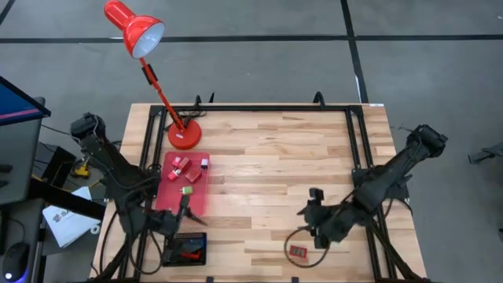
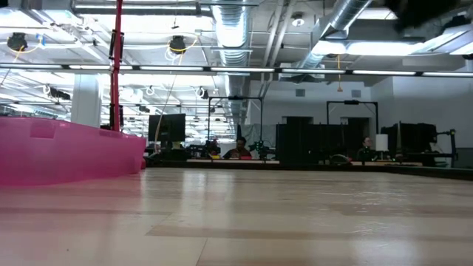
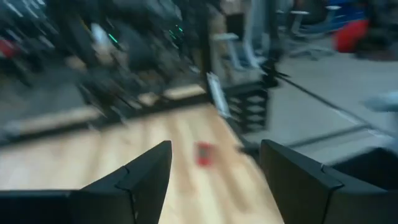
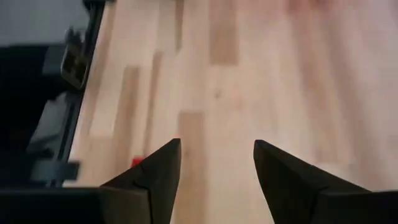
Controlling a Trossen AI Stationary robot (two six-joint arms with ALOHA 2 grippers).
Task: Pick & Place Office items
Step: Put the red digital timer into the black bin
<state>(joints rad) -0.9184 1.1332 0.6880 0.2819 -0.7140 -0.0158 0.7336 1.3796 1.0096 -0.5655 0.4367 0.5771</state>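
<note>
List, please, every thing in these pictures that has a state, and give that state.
left gripper: open, empty, near the black tray.
right gripper: open, empty, over bare wood.
desk lamp: upright, head tilted.
red tray: holds several small office items.
small red item: lies alone on the table.

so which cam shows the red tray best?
The high view: the whole red tray lies flat near the left table edge below the lamp base, with small pieces inside. The low view shows only its pink side wall. The right wrist view shows only a blurred bit of it at the top edge; the left wrist view doesn't show it.
</note>
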